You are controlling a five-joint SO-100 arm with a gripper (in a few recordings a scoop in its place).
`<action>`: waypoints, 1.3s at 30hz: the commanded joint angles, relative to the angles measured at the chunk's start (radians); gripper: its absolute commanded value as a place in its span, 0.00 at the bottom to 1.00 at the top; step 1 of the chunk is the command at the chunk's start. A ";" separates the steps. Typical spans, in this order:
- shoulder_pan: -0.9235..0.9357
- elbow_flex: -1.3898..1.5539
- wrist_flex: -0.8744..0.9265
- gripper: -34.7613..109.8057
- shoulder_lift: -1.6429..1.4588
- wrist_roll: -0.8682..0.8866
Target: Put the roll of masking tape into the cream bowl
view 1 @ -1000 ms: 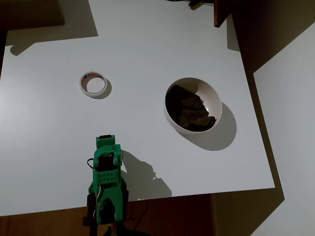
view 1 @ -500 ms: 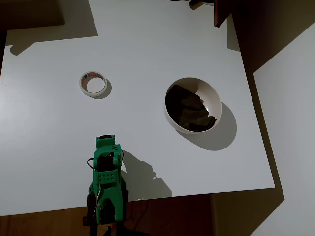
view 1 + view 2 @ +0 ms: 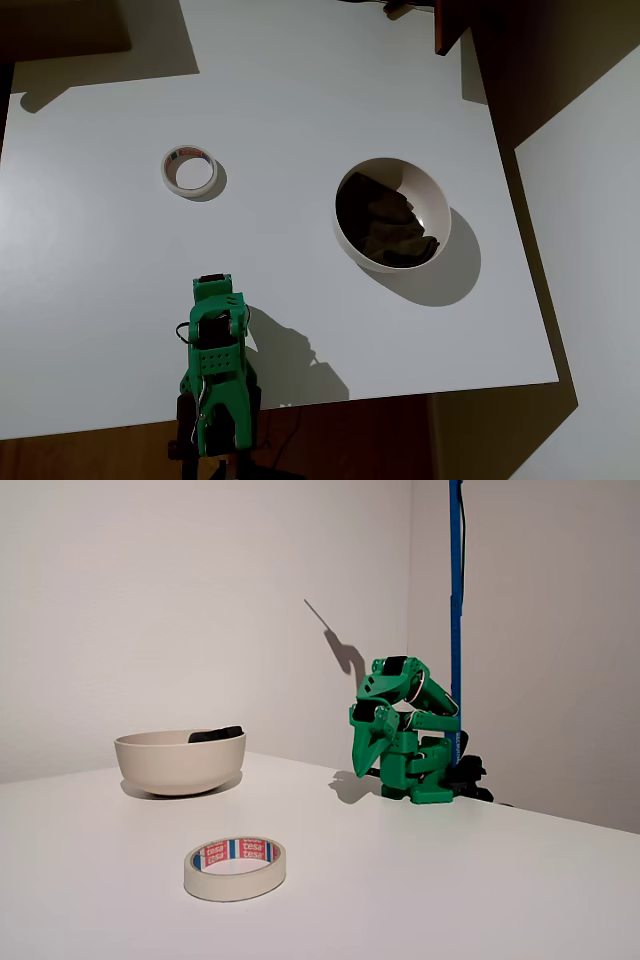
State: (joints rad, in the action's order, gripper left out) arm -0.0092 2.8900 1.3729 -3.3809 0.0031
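Note:
The roll of masking tape (image 3: 189, 171) lies flat on the white table (image 3: 300, 90), left of centre in the overhead view, and nearest the camera in the fixed view (image 3: 235, 868), where red and blue print shows inside its core. The cream bowl (image 3: 441, 205) stands to the right, well apart from the tape, with something dark inside; in the fixed view the cream bowl (image 3: 180, 763) sits at the left. The green arm is folded at the table's near edge. Its gripper (image 3: 362, 768) points down at the table, fingers together, holding nothing, far from both tape and bowl; from overhead the gripper (image 3: 214, 298) sits under the wrist.
A dark object (image 3: 216, 735) pokes above the bowl's rim. A blue pole (image 3: 455, 600) rises behind the arm's base. The table's front edge (image 3: 400, 392) runs close by the base, and a dark brown post (image 3: 450, 25) stands at the far right corner.

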 commanded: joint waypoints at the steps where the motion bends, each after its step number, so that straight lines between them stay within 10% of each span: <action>1: -0.041 -0.130 -0.003 0.18 -0.011 0.018; 39: -0.071 -1.798 0.347 0.18 1.669 0.129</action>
State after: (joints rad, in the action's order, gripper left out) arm -0.0660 1.2226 1.7089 -1.8162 0.1166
